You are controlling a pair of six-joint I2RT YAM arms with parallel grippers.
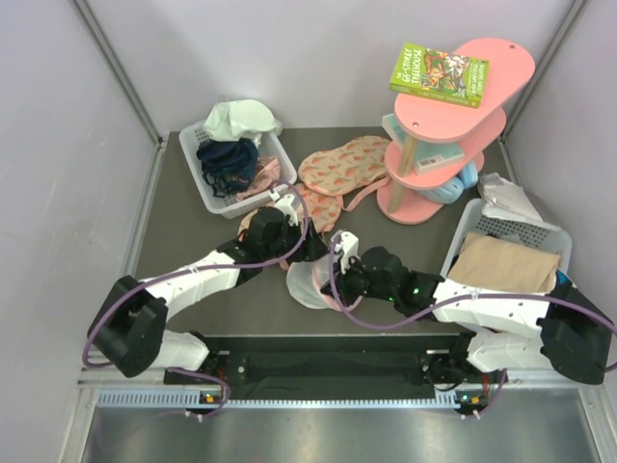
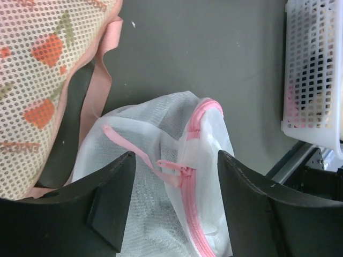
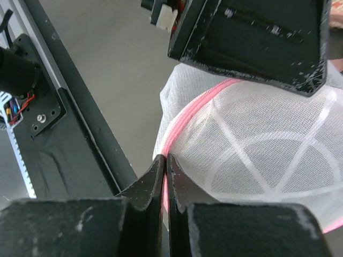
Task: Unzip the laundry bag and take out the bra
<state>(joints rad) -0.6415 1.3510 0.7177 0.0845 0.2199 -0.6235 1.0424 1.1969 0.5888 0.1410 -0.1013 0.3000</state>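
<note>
The laundry bag, white mesh with pink zip trim, lies at the front middle of the table between the two grippers. My left gripper is open and straddles the bag's pink zipper pull, touching nothing; in the top view it is just above the bag. My right gripper is shut on the bag's pink zip trim at the near rim, and shows in the top view. The ribbed dome fills the right part of the right wrist view. The bra is not visible.
A white basket at the back left holds a navy garment and a pale cloth. Pink fruit-print fabric pieces lie behind the bag. A pink tiered shelf with a green book stands at the back right. A second white basket with tan cloth is at the right.
</note>
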